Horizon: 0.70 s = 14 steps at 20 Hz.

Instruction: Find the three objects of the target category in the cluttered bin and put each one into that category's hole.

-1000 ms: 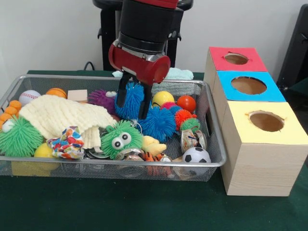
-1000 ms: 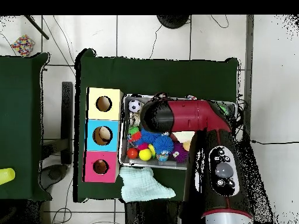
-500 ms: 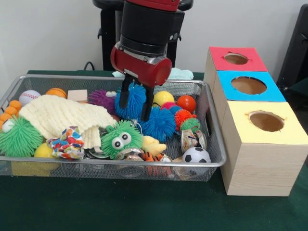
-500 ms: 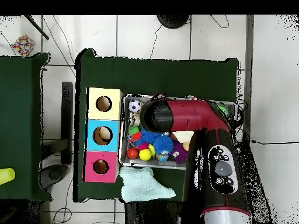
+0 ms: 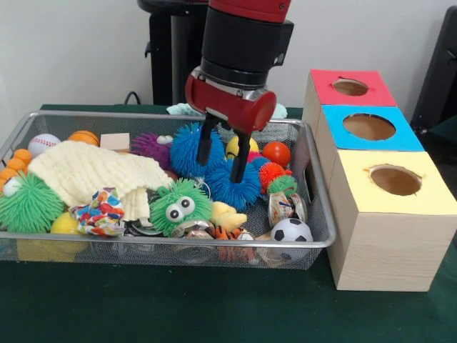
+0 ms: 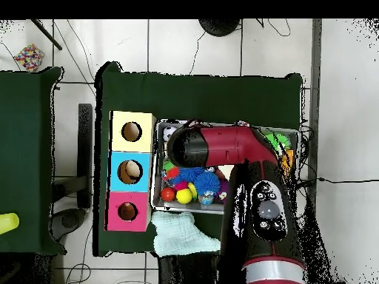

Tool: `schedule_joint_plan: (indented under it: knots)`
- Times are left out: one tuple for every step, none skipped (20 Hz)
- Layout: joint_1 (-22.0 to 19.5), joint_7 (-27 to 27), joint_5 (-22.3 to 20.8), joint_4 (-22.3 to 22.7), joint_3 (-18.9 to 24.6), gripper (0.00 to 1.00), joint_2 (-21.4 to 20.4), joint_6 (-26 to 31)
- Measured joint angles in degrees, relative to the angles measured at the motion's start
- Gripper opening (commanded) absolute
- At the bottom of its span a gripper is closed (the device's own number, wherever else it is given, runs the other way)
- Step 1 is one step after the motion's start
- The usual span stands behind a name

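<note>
In the front view the gripper (image 5: 221,156) hangs spread and empty over two blue spiky balls (image 5: 214,168) mid-bin (image 5: 323,227), so closing could snag both; overhead, the balls are visible beside the arm (image 6: 222,148).

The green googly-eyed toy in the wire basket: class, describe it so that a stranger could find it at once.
Start at the wire mesh basket on the green table, left of the three coloured boxes. Look along its front edge, near the middle, just right of the cream knitted cloth. The green googly-eyed toy sits there; unlike those of the green spiky ball at the far left, its two big white eyes face the front.
</note>
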Motion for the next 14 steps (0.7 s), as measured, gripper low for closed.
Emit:
schedule_joint_plan:
  knots:
    - [0.0, 0.0, 0.0, 0.0, 0.0, 1.00, 0.1, 0.0]
    - [0.0, 0.0, 0.0, 0.0, 0.0, 1.00, 0.5, 0.0]
    - [0.0, 0.0, 0.0, 0.0, 0.0, 1.00, 1.2, 0.0]
    - [0.0, 0.0, 0.0, 0.0, 0.0, 1.00, 1.5, 0.0]
    - [0.1, 0.0, 0.0, 0.0, 0.0, 1.00, 1.9, -0.1]
    - [0.2, 0.0, 0.0, 0.0, -0.1, 1.00, 2.5, -0.2]
    - [0.3, 0.0, 0.0, 0.0, -0.2, 1.00, 2.9, -0.4]
    - [0.5, 0.0, 0.0, 0.0, -0.4, 1.00, 3.6, -0.6]
    - [0.7, 0.0, 0.0, 0.0, -0.6, 1.00, 4.1, -0.8]
    - [0.9, 0.0, 0.0, -0.1, -0.9, 1.00, 4.6, -0.9]
    - [1.4, 0.0, -0.1, -0.1, -1.4, 1.00, 5.7, -1.0]
    - [1.6, 0.0, -0.1, -0.1, -1.5, 1.00, 6.1, -1.0]
    - [1.8, 0.0, -0.1, -0.2, -1.7, 1.00, 6.5, -1.1]
    - [2.0, 0.0, -0.1, -0.2, -1.9, 1.00, 7.0, -1.1]
